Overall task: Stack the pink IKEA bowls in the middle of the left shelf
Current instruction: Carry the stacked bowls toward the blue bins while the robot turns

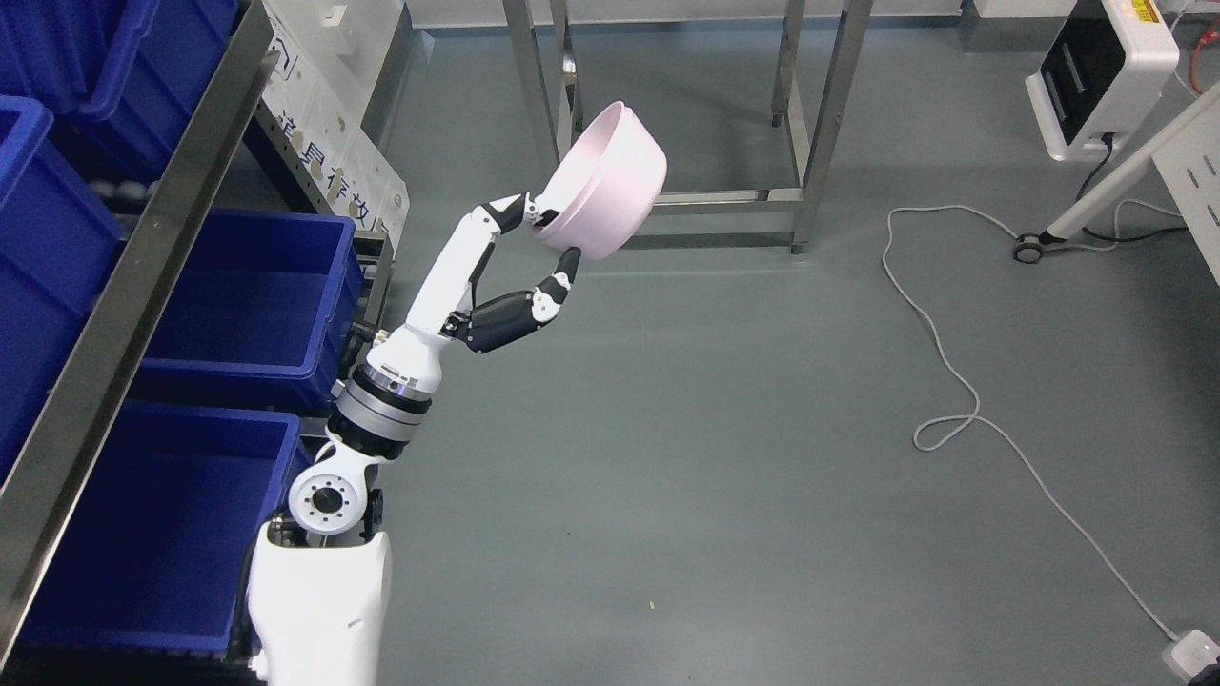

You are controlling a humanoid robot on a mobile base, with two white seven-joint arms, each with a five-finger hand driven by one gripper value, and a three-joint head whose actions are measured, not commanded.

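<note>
Pink bowl (610,181) | rim pinched in our left robot hand (548,243), tilted above it | we judge: light, stiff, slippery

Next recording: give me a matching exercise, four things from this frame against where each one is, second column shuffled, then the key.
Things:
1. pink bowl
2. blue bins
3. grey cable
4. metal frame

Places:
A. lying loose on the floor, right
B. held in the left hand
C. standing on the floor at the top, behind the bowl
D. on the shelf at left

Pairs: 1-B, 2-D, 3-A, 4-C
</note>
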